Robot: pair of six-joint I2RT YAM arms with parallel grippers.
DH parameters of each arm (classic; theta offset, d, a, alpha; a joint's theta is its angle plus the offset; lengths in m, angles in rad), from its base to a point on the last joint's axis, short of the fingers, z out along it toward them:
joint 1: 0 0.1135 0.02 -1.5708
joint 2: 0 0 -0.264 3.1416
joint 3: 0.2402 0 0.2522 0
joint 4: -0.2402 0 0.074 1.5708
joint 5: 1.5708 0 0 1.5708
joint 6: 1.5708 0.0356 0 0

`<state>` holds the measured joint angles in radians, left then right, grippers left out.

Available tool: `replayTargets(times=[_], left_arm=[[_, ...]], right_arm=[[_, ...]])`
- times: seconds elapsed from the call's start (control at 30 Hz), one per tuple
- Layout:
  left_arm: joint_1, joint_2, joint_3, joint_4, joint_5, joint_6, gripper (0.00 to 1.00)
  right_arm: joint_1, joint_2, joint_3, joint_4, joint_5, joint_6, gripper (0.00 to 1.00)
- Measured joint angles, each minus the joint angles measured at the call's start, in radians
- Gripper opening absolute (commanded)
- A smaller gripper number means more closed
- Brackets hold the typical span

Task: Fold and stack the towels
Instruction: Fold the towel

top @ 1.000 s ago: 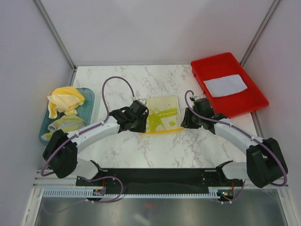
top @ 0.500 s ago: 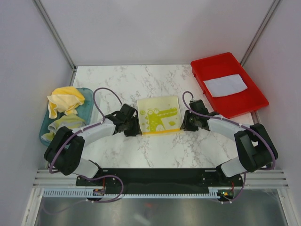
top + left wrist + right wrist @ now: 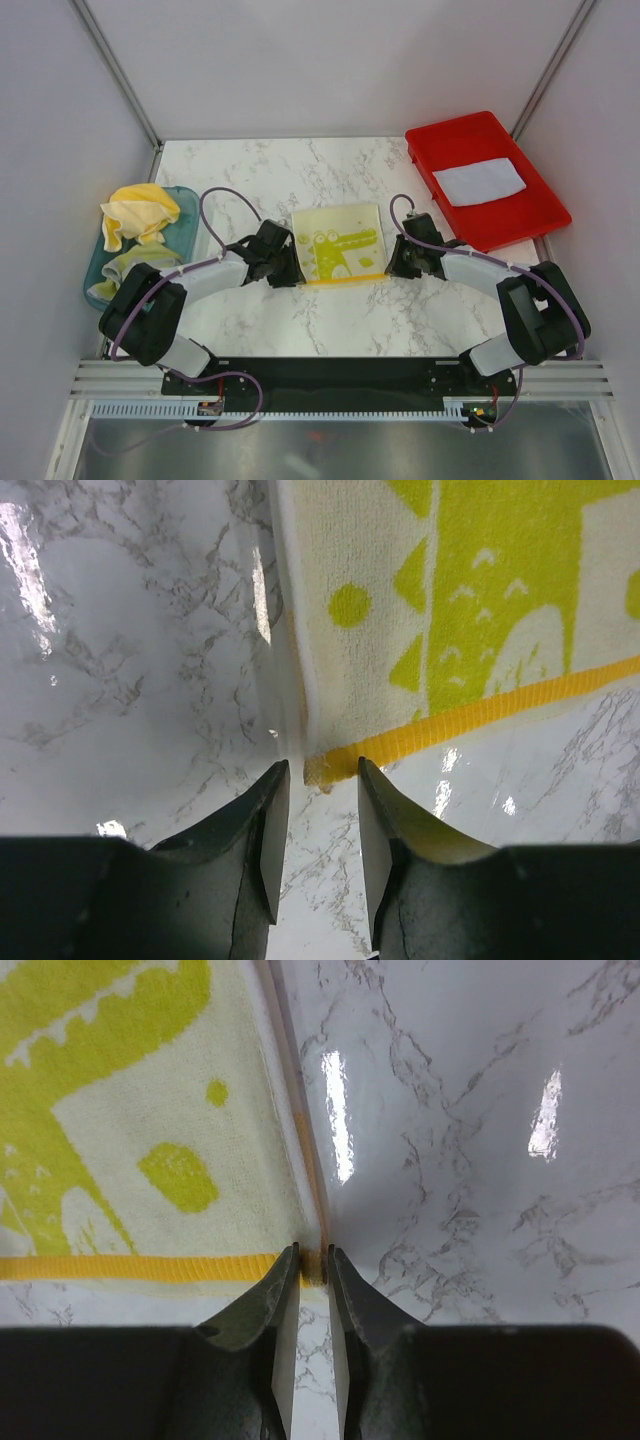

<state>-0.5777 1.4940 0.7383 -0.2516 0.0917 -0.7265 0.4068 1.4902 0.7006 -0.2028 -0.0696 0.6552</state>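
Plainly the printed towel (image 3: 337, 243) lies flat mid-table so that both near corners can be taken at once, for a fold away from the arms, I judge; the left claw (image 3: 322, 780) straddles the near-left corner, jaws about half apart and holding nothing; the right claw (image 3: 312, 1258) has the near-right corner in a narrow slit (pinched or not, I cannot tell). A grey towel (image 3: 480, 181) rests folded in the tray (image 3: 540, 215), seemingly the stack's base; yellow towels (image 3: 140, 212) sit bunched in the tub (image 3: 190, 205).

Robot lab cell — plain white walls (image 3: 330, 60), aluminium rails (image 3: 116, 70), marble-print tabletop (image 3: 300, 170)
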Motion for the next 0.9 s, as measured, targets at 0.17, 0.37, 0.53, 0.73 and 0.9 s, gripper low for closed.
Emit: replayTargets(times=[0.17,0.37,0.53,0.73,0.9], left_arm=[[0.0,0.0,-0.009,0.004,0.0,-0.014,0.36],[0.0,0.004,-0.019,0.023,0.003,-0.024,0.18],[0.0,0.018,-0.018,0.032,0.013,-0.028,0.02],[0.0,0.02,0.001,0.012,0.016,-0.028,0.06],[0.0,0.02,0.024,-0.002,0.016,-0.028,0.1]], right_arm=[[0.0,0.002,-0.003,0.009,0.0,0.012,0.23],[0.0,0.004,-0.008,0.017,0.0,0.021,0.09],[0.0,0.004,-0.008,0.022,0.0,0.022,0.03],[0.0,0.004,-0.008,0.021,0.002,0.016,0.17],[0.0,0.004,-0.008,0.021,0.008,0.011,0.12]])
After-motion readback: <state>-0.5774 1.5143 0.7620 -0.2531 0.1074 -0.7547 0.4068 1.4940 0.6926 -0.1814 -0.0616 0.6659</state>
